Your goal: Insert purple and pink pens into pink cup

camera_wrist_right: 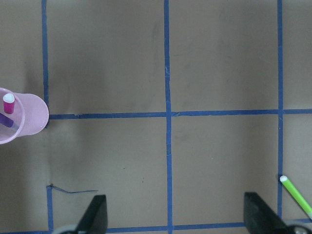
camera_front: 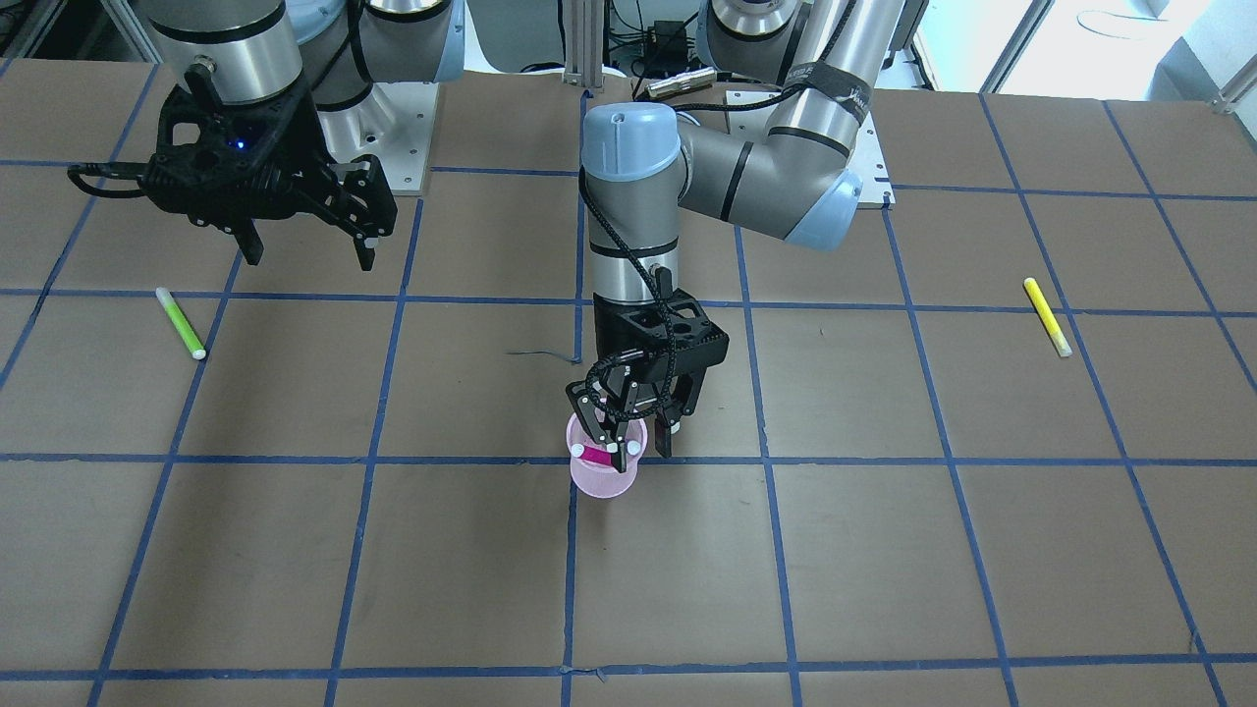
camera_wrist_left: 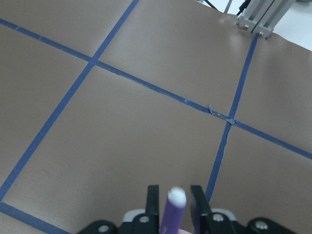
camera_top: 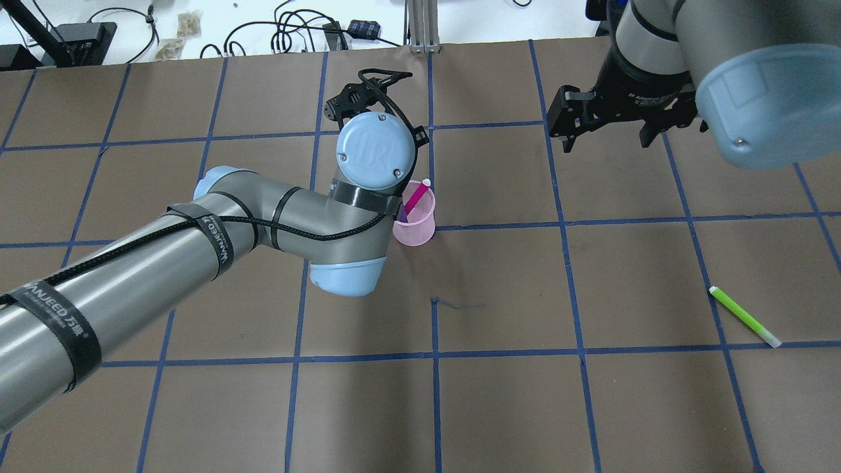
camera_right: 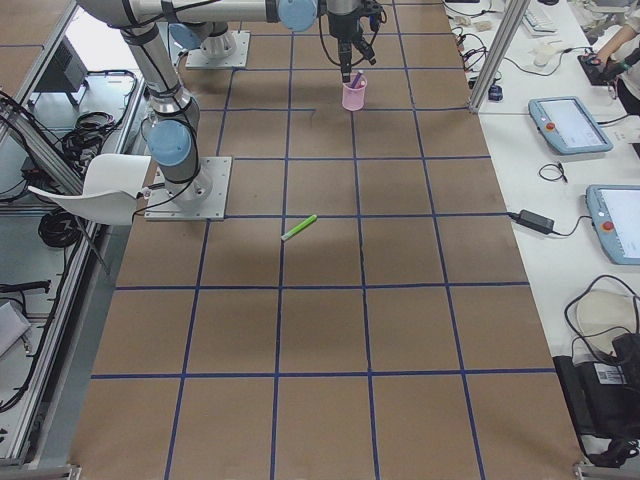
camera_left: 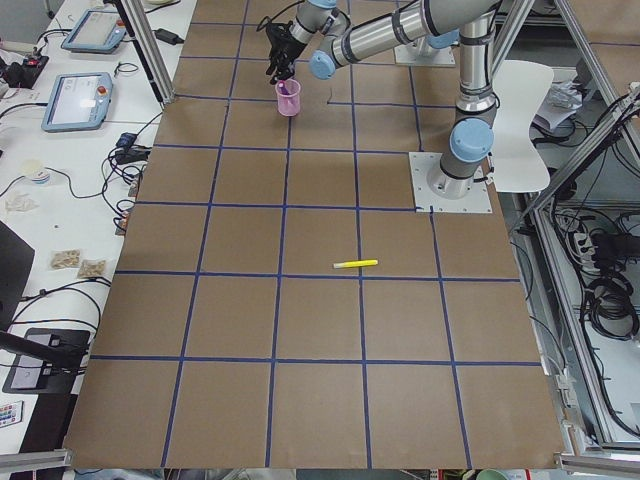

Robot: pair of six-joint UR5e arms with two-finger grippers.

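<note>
The left claw [camera_wrist_left: 174, 194] is releasing the purple pen [camera_wrist_left: 176, 208] over the pink cup [camera_top: 415, 228] at mid-desk [camera_top: 591, 289]. The right wrist view shows its lower end inside, beside the pink pen [camera_wrist_right: 8, 104]. The right claw [camera_front: 309, 260] hangs released.

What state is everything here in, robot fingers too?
pink cup: upright, holding two pens.
pink pen: in cup, leaning.
purple pen: in cup, between left fingers.
left fingers: astride purple pen; grip unclear.
right fingers: wide open, empty.
green pen: lying on table.
yellow pen: lying on table.
</note>
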